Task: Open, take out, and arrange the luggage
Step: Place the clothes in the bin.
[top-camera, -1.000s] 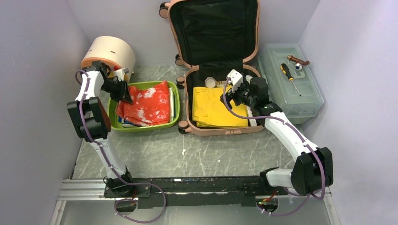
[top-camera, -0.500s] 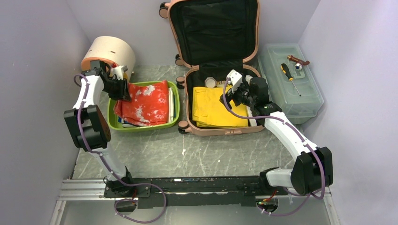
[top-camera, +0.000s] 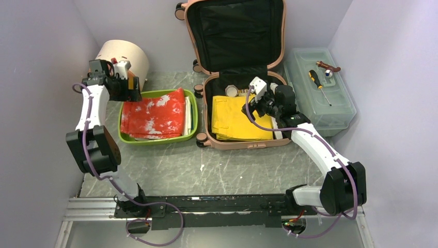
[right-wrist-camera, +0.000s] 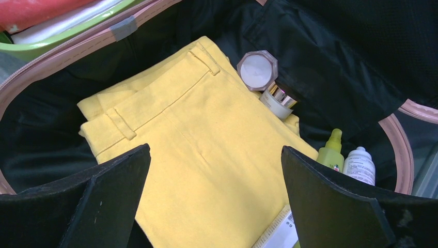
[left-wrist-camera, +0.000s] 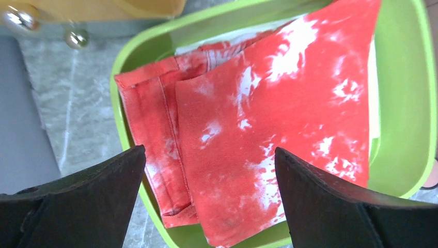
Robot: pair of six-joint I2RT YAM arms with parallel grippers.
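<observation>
left gripper [left-wrist-camera: 209, 155] and right gripper [right-wrist-camera: 215, 150] apart, empty | if you lift yellow trousers [right-wrist-camera: 206, 175] from luggage [top-camera: 235, 145], jar [right-wrist-camera: 256, 67] at far edge may tumble

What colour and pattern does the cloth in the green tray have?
The cloth is red with irregular white blotches, like tie-dye. The left wrist view shows it best.

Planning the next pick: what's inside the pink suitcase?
In the luggage: folded yellow trousers, an octagonal jar, a gold-collared jar, a green bottle, a white bottle. Anything beneath the trousers is covered.
</observation>
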